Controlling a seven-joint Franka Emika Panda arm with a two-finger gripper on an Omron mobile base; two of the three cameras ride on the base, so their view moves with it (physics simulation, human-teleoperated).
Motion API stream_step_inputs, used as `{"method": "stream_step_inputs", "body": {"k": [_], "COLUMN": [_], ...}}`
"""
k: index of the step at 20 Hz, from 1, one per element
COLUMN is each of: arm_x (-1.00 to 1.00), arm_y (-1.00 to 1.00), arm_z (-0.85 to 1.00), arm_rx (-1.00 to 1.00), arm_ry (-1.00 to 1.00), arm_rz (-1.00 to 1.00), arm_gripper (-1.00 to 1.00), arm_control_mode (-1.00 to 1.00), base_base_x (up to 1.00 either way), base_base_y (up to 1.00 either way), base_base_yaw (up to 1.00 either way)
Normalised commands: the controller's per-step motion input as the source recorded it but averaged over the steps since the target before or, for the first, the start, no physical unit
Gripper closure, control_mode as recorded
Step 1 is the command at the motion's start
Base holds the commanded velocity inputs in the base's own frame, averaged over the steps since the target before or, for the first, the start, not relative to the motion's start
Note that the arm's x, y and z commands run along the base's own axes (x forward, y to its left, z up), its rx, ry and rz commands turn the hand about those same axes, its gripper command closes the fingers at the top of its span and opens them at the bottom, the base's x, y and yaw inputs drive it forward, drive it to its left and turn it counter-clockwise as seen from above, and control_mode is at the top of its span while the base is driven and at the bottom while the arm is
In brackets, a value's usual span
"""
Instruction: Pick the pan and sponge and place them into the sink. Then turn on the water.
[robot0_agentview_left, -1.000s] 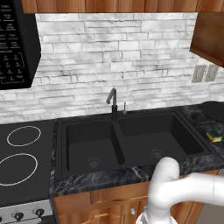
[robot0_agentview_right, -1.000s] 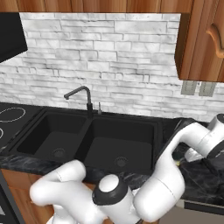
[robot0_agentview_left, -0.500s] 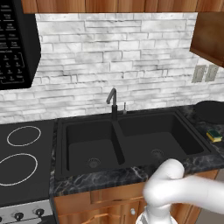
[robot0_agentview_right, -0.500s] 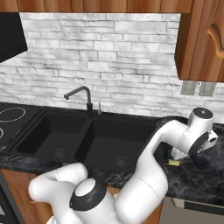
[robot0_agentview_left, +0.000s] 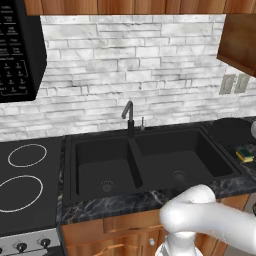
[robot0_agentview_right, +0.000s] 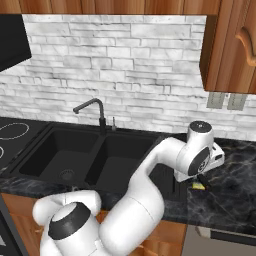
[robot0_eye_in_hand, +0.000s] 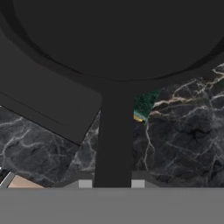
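Now: Pan Lifted Above the Desk, Handle in the Hand

Presently the round, shallow, matte black pan spreads across the top of the hand view, its straight black handle running down to the bottom edge between the two finger tips. The hand is pressed almost together, pinching that handle. Below the pan's rim, a corner of the small yellow sponge with a dark green top peeks out just beside the handle, lying on the dark, white-veined marble desk.

From the left base view the pan appears as a dark disc at the far right, past the sink's edge, with the sponge on the desk nearer the camera. In the right base view the white arm bends over to the right of the sink, and the hand sits low over the desk with a bit of yellow sponge showing beneath it.

The wide matte black double-basin sink has round drains and a slim black curved faucet at its back. A black stovetop with white-ringed burners lies to its left. Pale grey stone brick backsplash covers the wall under wooden cabinets.
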Motion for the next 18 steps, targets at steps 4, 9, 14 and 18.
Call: {"method": "stream_step_inputs", "body": {"k": [4, 9, 14, 18], "arm_x": [-0.01, -0.01, 0.0, 0.0], "arm_y": [0.6, 0.59, 0.56, 0.55], "arm_z": [0.0, 0.02, 0.01, 0.05], "arm_rx": [0.0, 0.0, 0.0, 0.0], "arm_ry": [0.05, 0.05, 0.03, 0.02], "arm_rz": [-0.01, -0.01, -0.02, -0.02], "arm_gripper": [1.0, 1.0, 1.0, 1.0], "arm_control_mode": [-1.0, -1.0, -1.0, -1.0], "base_base_x": [0.0, 0.0, 0.0, 0.0], "base_base_y": [0.0, 0.0, 0.0, 0.0], "base_base_yaw": [0.0, 0.0, 0.0, 0.0]}}
